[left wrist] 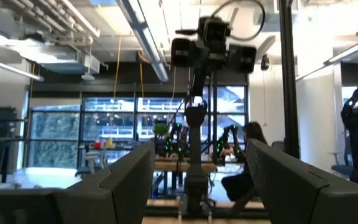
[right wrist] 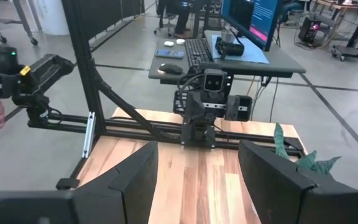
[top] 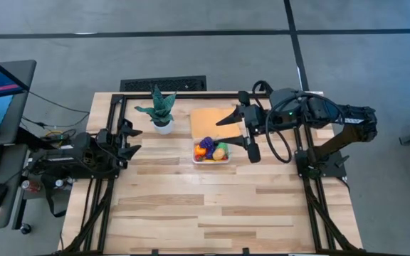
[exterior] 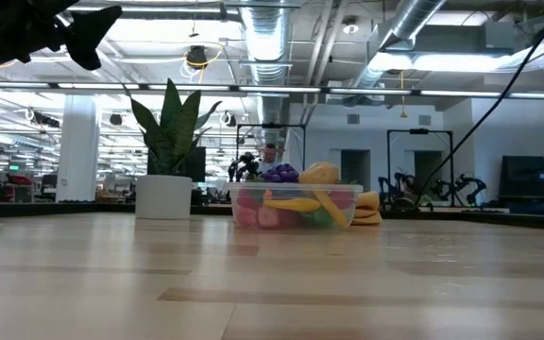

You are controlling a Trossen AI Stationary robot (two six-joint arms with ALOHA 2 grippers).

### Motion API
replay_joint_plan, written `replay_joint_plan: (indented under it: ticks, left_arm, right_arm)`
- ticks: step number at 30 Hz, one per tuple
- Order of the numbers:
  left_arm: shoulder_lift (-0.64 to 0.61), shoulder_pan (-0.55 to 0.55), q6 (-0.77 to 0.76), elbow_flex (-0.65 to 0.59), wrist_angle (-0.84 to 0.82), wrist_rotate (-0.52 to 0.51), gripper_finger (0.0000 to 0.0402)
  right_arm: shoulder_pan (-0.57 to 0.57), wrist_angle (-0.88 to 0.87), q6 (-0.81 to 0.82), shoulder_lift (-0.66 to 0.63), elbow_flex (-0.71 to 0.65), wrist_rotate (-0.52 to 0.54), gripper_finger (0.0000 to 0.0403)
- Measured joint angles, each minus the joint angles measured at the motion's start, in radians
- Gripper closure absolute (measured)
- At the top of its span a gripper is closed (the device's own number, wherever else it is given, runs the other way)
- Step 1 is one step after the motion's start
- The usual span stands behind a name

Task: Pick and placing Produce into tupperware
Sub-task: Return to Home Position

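The tupperware (top: 211, 152) (exterior: 296, 206), a small clear box, stands on the table's far middle part. In it lies the produce (top: 213, 148) (exterior: 291, 176): purple, orange, yellow, green, red and pink pieces piled to its rim. My right gripper (top: 237, 137) (right wrist: 197, 180) hangs open high over the tupperware's right end, with nothing between its fingers. My left gripper (top: 132, 139) (left wrist: 197, 183) is drawn back at the table's left edge, open, tipped upward and holding nothing.
A folded orange cloth (top: 216, 119) (exterior: 368, 208) lies just behind the tupperware. A green plant in a white pot (top: 161, 112) (exterior: 169, 156) stands to its left. Black frame rails (top: 191, 93) run along the table's far and side edges. Bare wood (top: 212, 206) fills the near half.
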Motion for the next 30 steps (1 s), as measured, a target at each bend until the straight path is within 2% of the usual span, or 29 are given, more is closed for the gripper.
replay_joint_plan:
  ticks: [15, 22, 30]
  left_arm:
    - [0.0, -0.001, -0.031, -0.001, -0.291, 0.012, 0.0155]
    - [0.0, -0.001, -0.032, -0.002, -0.399, 0.071, 0.0155]
    - [0.0, -0.001, 0.018, -0.003, -0.439, 0.072, 0.0155]
  right_arm:
    - [-0.011, 0.0, 0.0, 0.0, 0.0, 0.0, 0.0188]
    - [-0.011, 0.0, 0.0, 0.0, 0.0, 0.0, 0.0188]
    - [-0.011, 0.0, 0.012, 0.0, 0.0, 0.0, 0.0188]
